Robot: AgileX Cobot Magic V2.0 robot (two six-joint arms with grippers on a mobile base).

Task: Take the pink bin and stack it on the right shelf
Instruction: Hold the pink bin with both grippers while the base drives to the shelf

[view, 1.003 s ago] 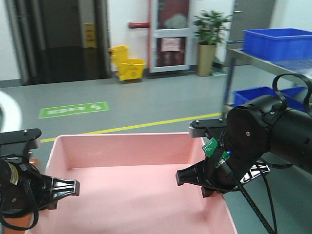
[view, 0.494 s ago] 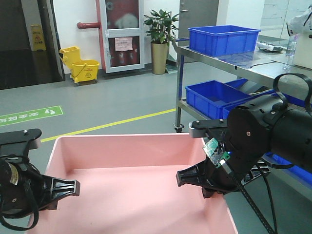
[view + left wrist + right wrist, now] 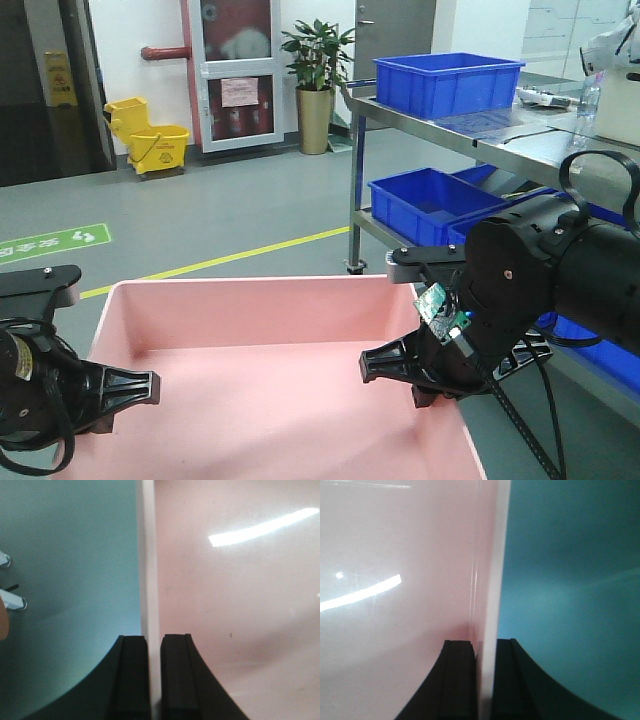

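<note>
The pink bin (image 3: pixel 260 370) hangs in the air in front of me, held by both arms over the grey floor. My left gripper (image 3: pixel 125 390) is shut on its left wall; the left wrist view shows the two black fingers clamping the pale rim (image 3: pixel 148 580) from both sides. My right gripper (image 3: pixel 400 368) is shut on its right wall; the right wrist view shows the rim (image 3: pixel 490 595) pinched between the fingers. The right shelf (image 3: pixel 520 140), a stainless-steel tiered rack, stands ahead at the right.
A blue crate (image 3: pixel 447 82) sits on the rack's top tier and more blue crates (image 3: pixel 425 203) on the lower tier. A potted plant (image 3: pixel 316 75), a yellow mop bucket (image 3: pixel 148 134) and a door stand at the back wall. A yellow line crosses the floor.
The view has swung to the right: the rack with blue crates has come into view and closer, the bucket and plant have shifted left. Both grippers keep their hold on the bin.
</note>
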